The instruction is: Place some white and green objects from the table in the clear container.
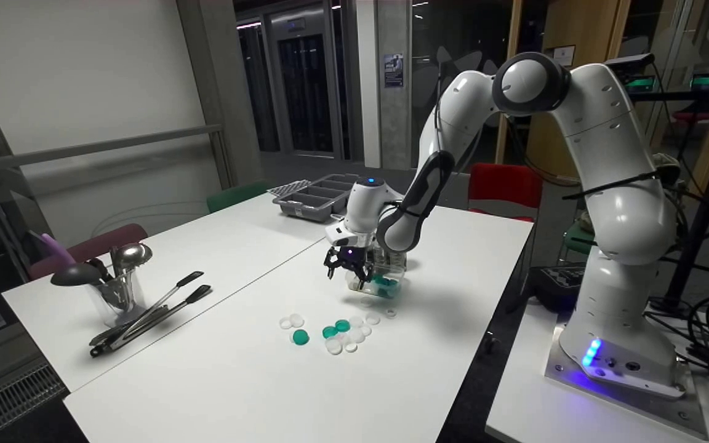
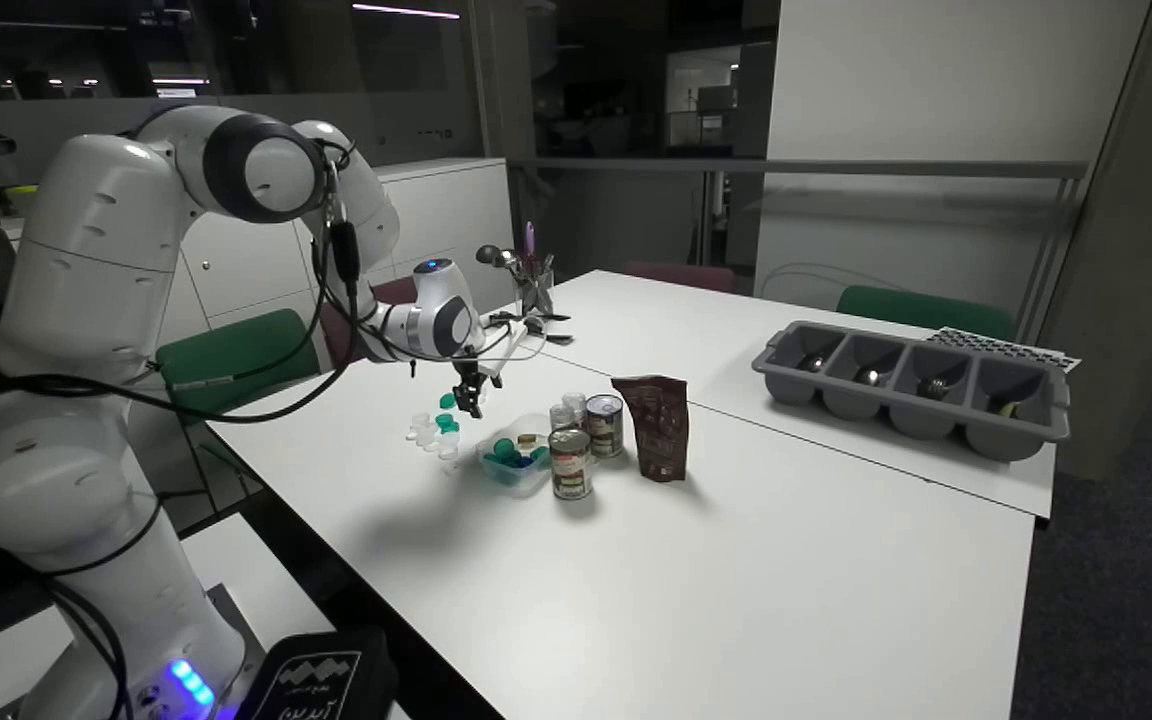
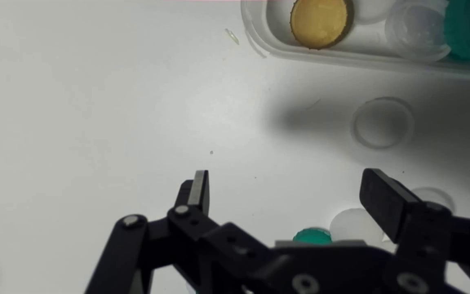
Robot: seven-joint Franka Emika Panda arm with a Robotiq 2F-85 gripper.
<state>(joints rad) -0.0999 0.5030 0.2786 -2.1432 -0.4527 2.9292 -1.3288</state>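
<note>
white table, green and white caps, clear container, cans, pouch, grey tray

In an exterior view my base, four o'clock; in an exterior view base, eight. Both set back, angled down, sharing table. Wrist view: close, downward past my gripper.

The arm is glossy white, made of rounded, tube-like segments with thin seams and small round recesses. At the upper right of an exterior view, a dark grey band rings the white joint cap. A black cable runs across the left of an exterior view. Blue lights show on the white base. Low in the wrist view, the fingers are matt black and angular, with silver screw heads.
</note>
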